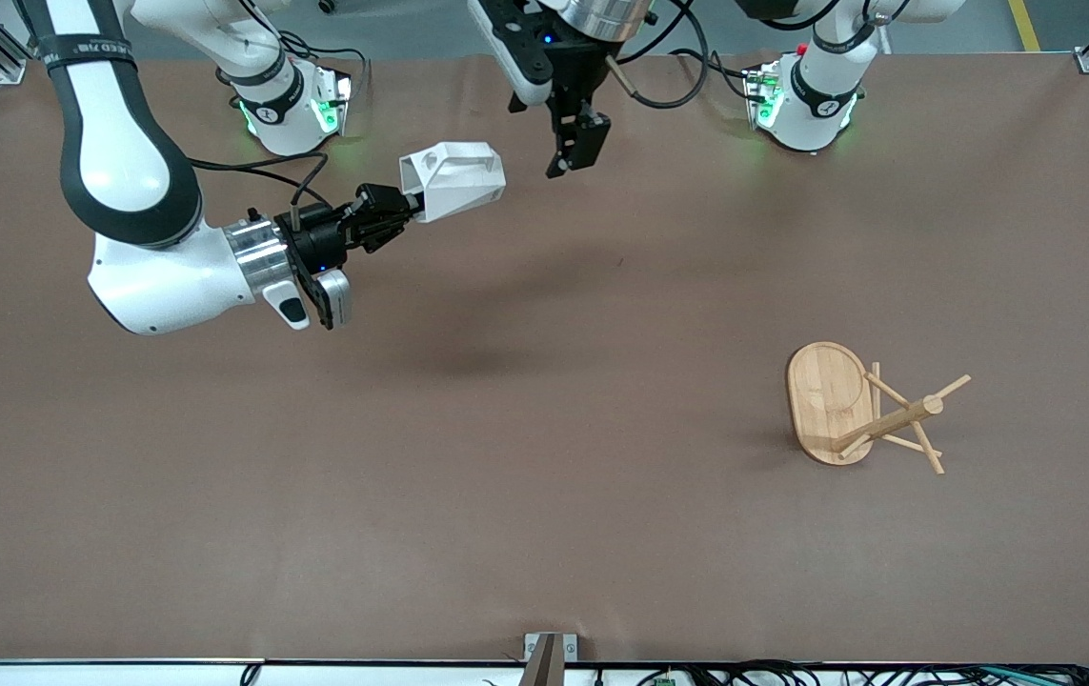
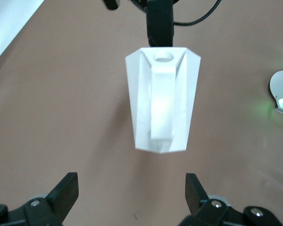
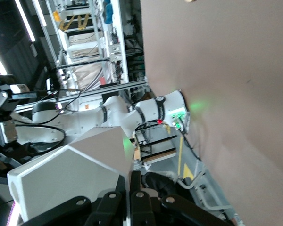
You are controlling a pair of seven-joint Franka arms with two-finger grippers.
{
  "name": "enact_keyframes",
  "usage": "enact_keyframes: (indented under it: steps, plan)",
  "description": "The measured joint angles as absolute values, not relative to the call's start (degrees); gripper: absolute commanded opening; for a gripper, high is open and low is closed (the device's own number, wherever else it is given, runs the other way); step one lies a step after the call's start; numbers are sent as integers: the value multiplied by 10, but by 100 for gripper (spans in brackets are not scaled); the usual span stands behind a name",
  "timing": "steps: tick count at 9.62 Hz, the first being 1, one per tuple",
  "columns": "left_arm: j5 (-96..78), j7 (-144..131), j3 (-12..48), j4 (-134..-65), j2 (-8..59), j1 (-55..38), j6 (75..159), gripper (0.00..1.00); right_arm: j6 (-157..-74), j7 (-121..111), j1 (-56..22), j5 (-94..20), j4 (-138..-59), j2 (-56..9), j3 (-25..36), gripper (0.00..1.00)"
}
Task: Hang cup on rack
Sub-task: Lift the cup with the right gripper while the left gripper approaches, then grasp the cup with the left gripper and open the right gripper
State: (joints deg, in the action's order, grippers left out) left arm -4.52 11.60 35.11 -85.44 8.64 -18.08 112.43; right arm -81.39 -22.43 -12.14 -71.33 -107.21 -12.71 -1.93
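Note:
The white faceted cup [image 1: 458, 179] hangs in the air on its side, held at its rim by my right gripper [image 1: 408, 206], which is shut on it over the table near the right arm's base. In the right wrist view the cup [image 3: 70, 174] fills the space beside the closed fingers of the right gripper [image 3: 134, 188]. My left gripper [image 1: 574, 154] is open and empty, hanging beside the cup. The left wrist view shows the left gripper [image 2: 132, 193] facing the cup's handle [image 2: 160, 103]. The bamboo rack [image 1: 873, 412] stands upright toward the left arm's end, nearer the front camera.
The brown table [image 1: 544, 534] carries only the rack. The rack's oval base [image 1: 825, 395] lies flat and its pegs [image 1: 925, 448] stick out sideways. Both arm bases [image 1: 292, 110] stand along the table's edge farthest from the front camera.

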Motion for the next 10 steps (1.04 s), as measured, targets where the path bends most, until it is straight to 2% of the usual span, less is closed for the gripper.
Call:
enact_keyframes:
  steps: [8,9,10]
  plan:
    - [-23,47,352,-859,122,-227,1149,98,-777,-229,-146,-769,-1072,-140,-19,1]
    - [-16,48,352,-860,124,-227,1150,91,-778,-230,-146,-770,-1072,-142,-18,1]
    - [-14,51,352,-859,124,-228,1150,71,-778,-231,-147,-771,-1072,-143,-18,1]
